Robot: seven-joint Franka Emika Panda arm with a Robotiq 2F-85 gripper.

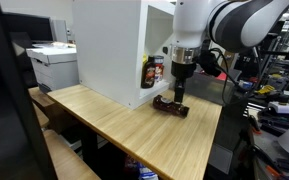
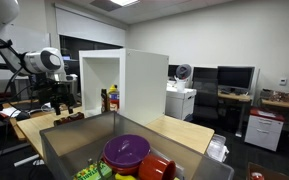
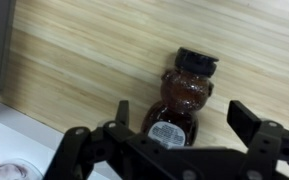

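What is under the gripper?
A bear-shaped bottle lying on the wooden table, its black cap showing. The gripper covers its bottom end.

White cabinet (image 1: 109, 45) on wooden table (image 1: 124, 125); printer (image 1: 54, 62) behind; grey bin (image 2: 69, 145) apart.

My white arm (image 1: 239, 20) enters from two o'clock in an exterior view and bends so my wrist points straight down toward six o'clock. My black gripper (image 1: 177, 97) hangs vertical, jaws spread wide and clamping nothing. In the wrist view, my fingers (image 3: 246, 118) stand at seven and four o'clock.
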